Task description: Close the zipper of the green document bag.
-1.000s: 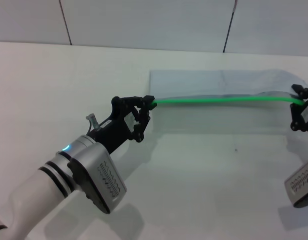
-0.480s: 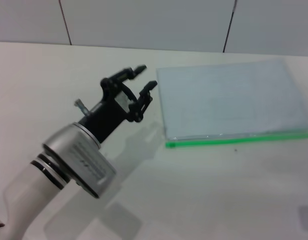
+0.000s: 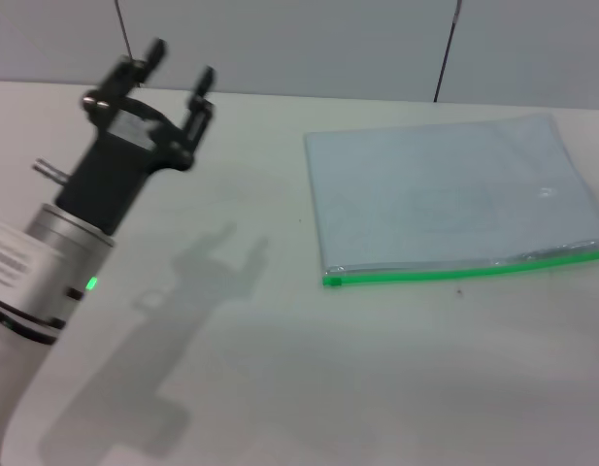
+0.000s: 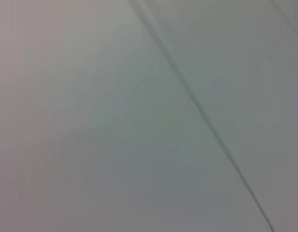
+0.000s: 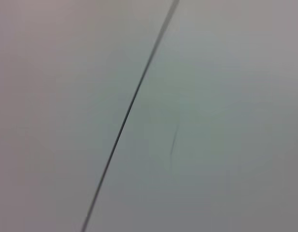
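Green zipper [image 3: 464,269] lies flat along the green document bag [image 3: 445,199], well right of the raised left end effector [image 3: 179,70], fingers spread and released, the job seemingly done.

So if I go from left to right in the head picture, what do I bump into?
Left gripper, raised with jaws open → its shadow on the table → bag lying flat, with the zipper along its near edge.
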Robot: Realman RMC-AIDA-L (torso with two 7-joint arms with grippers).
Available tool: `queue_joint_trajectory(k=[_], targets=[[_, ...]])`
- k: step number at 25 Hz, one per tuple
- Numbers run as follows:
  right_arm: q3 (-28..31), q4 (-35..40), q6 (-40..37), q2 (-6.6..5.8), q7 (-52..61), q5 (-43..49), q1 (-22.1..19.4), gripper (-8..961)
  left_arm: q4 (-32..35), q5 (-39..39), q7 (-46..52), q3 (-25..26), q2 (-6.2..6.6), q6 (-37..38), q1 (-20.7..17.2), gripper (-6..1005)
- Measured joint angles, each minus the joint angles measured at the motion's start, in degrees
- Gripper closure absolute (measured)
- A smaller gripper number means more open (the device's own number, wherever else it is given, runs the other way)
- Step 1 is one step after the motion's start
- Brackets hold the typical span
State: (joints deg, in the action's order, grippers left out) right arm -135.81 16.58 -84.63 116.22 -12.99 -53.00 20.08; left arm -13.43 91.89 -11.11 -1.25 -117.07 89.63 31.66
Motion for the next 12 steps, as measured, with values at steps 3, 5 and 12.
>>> queue_joint_trajectory(k=[3, 5, 12], targets=[[-0.04, -0.93, -1.87, -0.08, 6.41, 0.15, 0.17, 270, 2.03, -2.51, 10.24, 0.02, 0.1, 0.65, -0.2, 414], [-0.11, -1.5, -3.56, -0.07, 7.76, 0.21, 0.23, 190, 3.44, -4.11, 17.04, 0.02, 0.14, 0.59, -0.19, 397], [-0.18, -1.46, -7.8, 0.14, 8.79, 0.18, -0.57, 71, 5.88, -6.57, 26.77, 0.12, 0.3, -0.29, -0.32, 292]])
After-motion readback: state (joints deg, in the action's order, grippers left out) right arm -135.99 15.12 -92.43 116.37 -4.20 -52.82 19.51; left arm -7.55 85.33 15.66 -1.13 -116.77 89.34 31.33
